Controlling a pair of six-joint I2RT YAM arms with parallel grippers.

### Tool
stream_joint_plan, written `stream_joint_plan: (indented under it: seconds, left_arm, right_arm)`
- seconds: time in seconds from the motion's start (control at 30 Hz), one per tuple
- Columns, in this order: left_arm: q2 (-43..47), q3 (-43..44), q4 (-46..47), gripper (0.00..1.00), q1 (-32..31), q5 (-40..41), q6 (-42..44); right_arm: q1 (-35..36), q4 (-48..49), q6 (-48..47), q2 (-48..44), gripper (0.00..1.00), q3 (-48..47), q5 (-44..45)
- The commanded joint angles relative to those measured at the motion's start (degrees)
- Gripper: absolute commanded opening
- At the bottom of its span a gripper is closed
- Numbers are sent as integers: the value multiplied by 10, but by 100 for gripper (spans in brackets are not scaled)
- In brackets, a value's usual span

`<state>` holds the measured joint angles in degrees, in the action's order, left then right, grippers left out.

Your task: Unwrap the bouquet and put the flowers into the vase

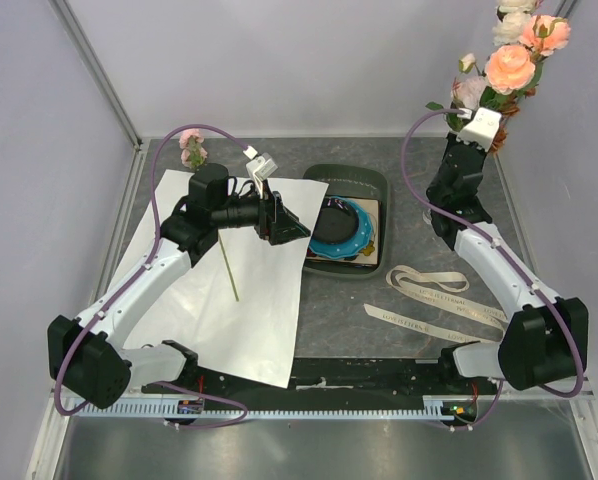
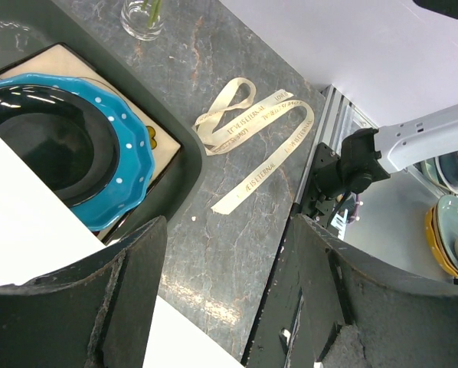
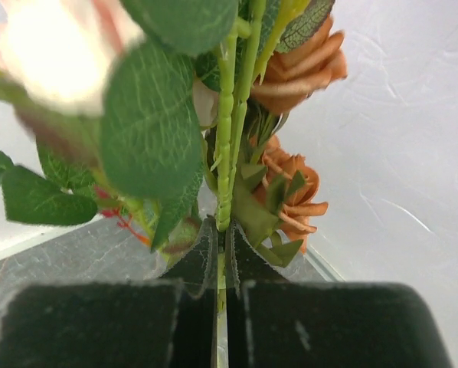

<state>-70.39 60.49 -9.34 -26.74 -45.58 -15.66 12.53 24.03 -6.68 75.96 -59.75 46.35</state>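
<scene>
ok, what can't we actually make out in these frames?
- Vase: left wrist view, top edge cuts off its rim; not discernible in top view.
- Flowers: top view, frame edge crops upper blooms; right wrist view, nearest bloom blurred, leaves hide stem count in right end effector.
- Loose stem: top view, left arm covers its middle.

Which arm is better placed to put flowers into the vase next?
Right: the right gripper is shut on the flowers. The left gripper is open and empty above the paper.
</scene>
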Motion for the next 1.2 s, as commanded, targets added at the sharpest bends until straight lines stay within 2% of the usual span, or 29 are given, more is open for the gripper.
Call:
stream_joint_plan:
  seconds: [0.0, 0.47, 0.53, 0.57, 0.93, 1.03, 1.07, 1.13, 1.17]
  left_arm:
    - [7, 14, 15, 74, -1, -13, 8]
    - [4, 14, 17, 74, -2, -13, 7]
    - [5, 14, 17, 74, -2, -14, 7]
    - [6, 14, 17, 74, -2, -14, 7]
    - [7, 12, 18, 74, -2, -15, 5]
    - [8, 12, 19, 74, -2, -16, 5]
    - [8, 11, 20, 74, -2, -16, 5]
    - [9, 10, 20, 74, -2, -16, 5]
    - [9, 10, 20, 75, -2, -16, 5]
  right_arm:
    - [-2, -2, 14, 14, 0, 16, 2]
    - [-2, -8, 34, 8, 0, 39, -2]
    - [-1, -14, 35, 5, 8, 38, -6]
    - [-1, -14, 36, 2, 19, 36, -6]
    - [-1, -48, 46, -21, 48, 33, -23]
    - [-1, -69, 58, -33, 61, 31, -28]
    - [-1, -76, 61, -40, 69, 31, -32]
    - [0, -100, 65, -48, 78, 30, -36]
    - [-1, -109, 82, -55, 86, 29, -38]
